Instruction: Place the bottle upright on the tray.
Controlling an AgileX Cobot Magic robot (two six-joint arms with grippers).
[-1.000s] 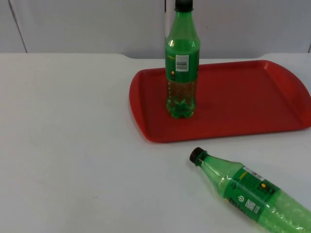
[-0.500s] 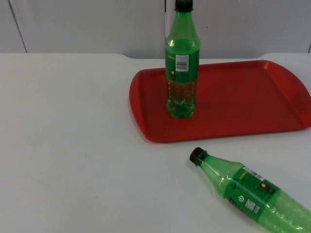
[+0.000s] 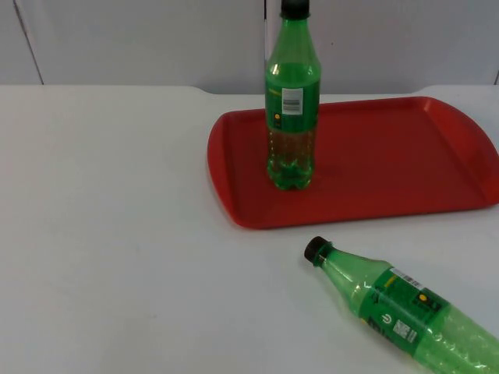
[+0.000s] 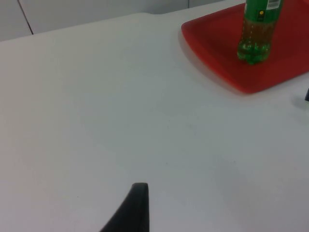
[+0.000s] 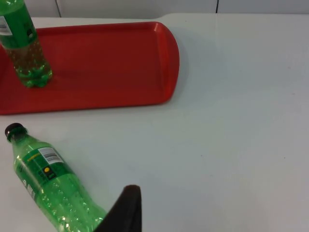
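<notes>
A green plastic bottle [image 3: 405, 312] with a black cap [image 3: 316, 249] lies on its side on the white table, in front of the red tray [image 3: 390, 171], its cap toward the tray. A second green bottle [image 3: 292, 101] stands upright on the tray's left part. My right gripper [image 5: 128, 208] hangs above the table close to the lying bottle [image 5: 48, 188], near its base end, holding nothing. My left gripper [image 4: 137, 203] waits over bare table well to the left of the tray [image 4: 217, 48] and the standing bottle [image 4: 256, 34].
The tray's right half [image 5: 111, 63] is bare red surface beside the standing bottle [image 5: 24, 48]. The grey partition wall [image 3: 140, 39] closes the table at the back. White table top [image 3: 117, 234] stretches wide on the left.
</notes>
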